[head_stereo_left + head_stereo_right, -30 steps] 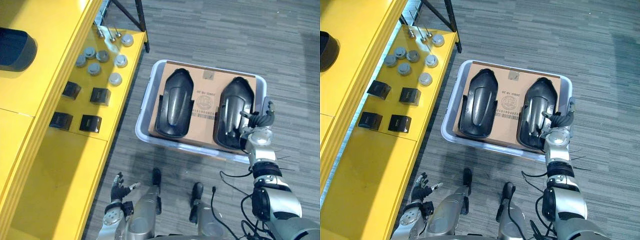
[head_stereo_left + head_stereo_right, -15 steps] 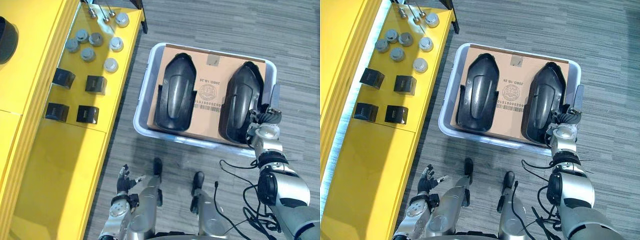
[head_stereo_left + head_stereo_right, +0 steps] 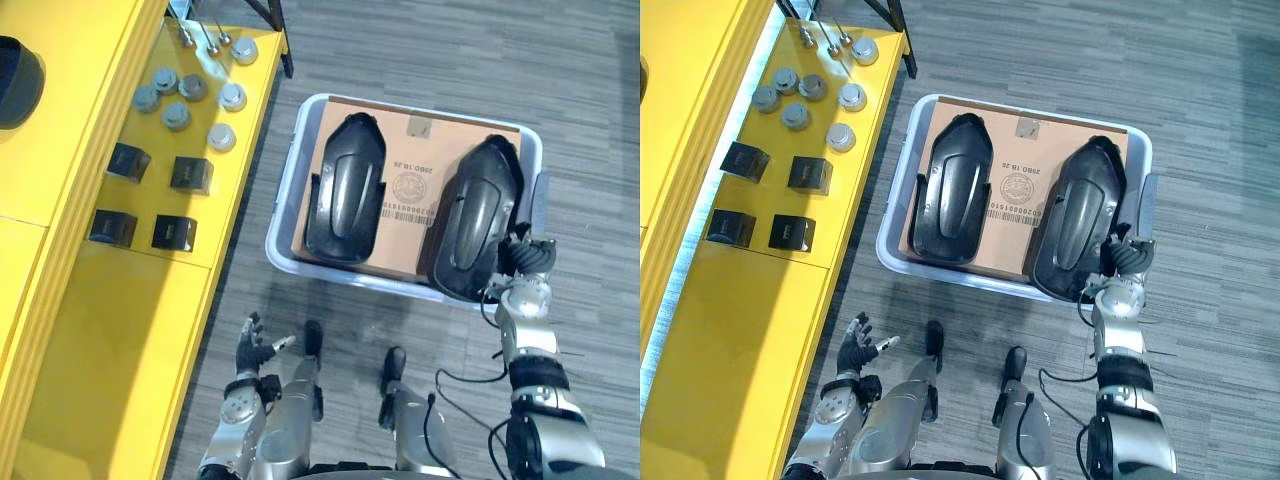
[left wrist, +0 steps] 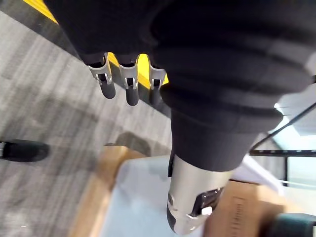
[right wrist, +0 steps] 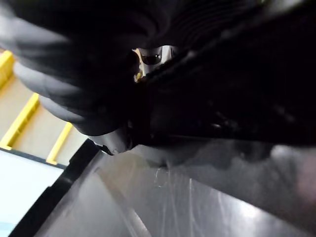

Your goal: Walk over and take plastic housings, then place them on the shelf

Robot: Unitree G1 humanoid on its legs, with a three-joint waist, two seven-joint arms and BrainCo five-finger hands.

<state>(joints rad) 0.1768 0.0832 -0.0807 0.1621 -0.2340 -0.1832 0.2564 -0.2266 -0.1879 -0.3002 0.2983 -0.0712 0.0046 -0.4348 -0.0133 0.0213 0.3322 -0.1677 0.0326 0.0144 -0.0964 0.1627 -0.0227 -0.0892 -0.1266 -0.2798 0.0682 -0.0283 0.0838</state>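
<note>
Black plastic fills a grey tub [image 3: 282, 215] on the floor beside the yellow shelf [image 3: 120, 330]: the left housing [image 3: 345, 190] lies on a cardboard sheet, and the right housing [image 3: 475, 225] beside it is being lifted off. The right hand [image 3: 524, 258] sits at the tub's near right corner, against the near end of the right housing; it grips the housing. The left hand [image 3: 252, 350] hangs low near the shelf's edge, its fingers [image 4: 131, 89] straight and spread, holding nothing, well apart from both housings.
</note>
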